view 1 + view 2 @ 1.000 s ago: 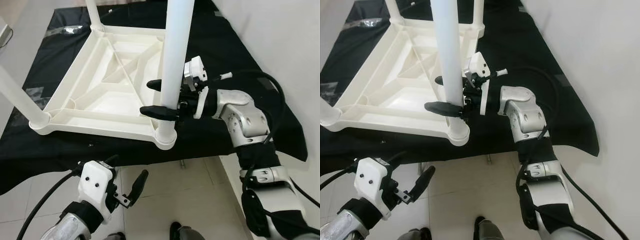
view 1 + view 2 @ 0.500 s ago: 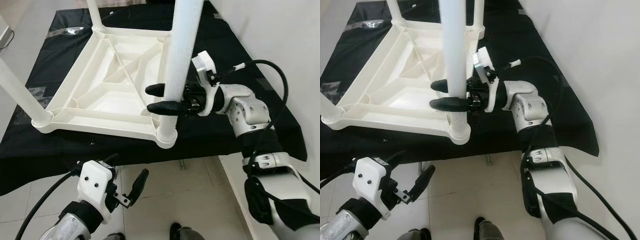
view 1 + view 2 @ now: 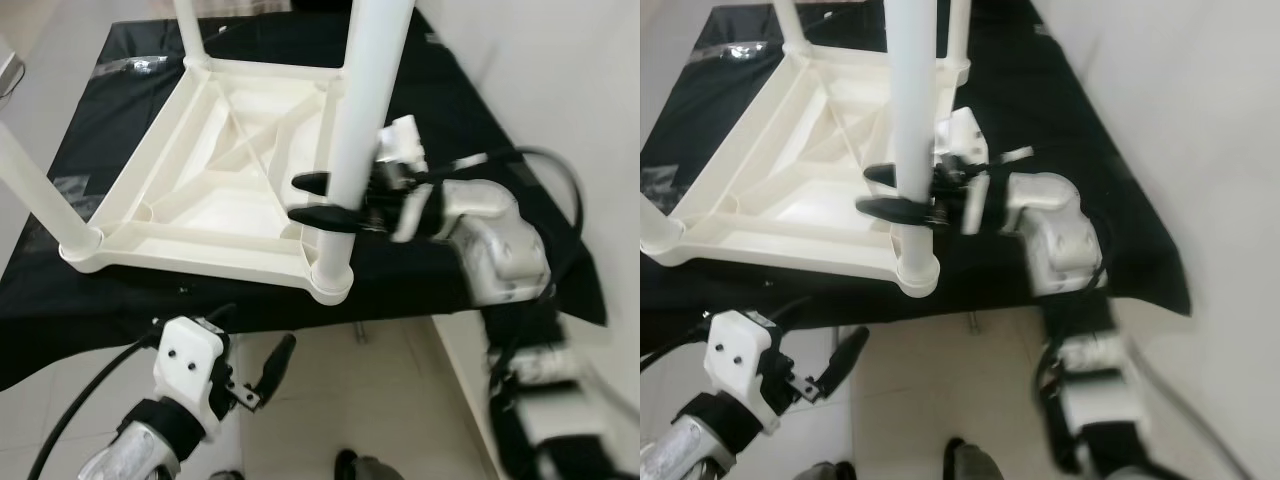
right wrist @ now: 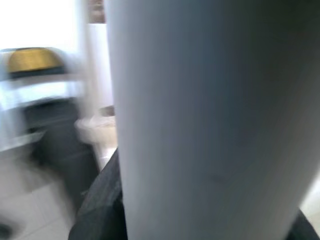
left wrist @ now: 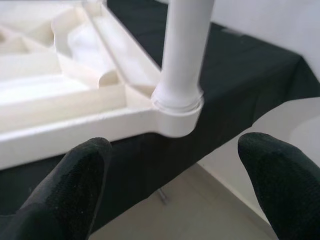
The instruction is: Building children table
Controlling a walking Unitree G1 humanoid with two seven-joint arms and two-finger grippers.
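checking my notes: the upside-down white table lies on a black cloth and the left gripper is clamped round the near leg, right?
Not quite. The right gripper is the one around the near leg, one finger on each side, as the left eye view shows. The left gripper hangs open below the cloth's edge, holding nothing. The rest holds: the white table lies upside down on the black cloth.

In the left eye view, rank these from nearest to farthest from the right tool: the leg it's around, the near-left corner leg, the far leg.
1. Leg it's around: between the right tool's fingers, near-right corner.
2. Far leg: back corner.
3. Near-left corner leg: far left side; close to the far leg in rank.
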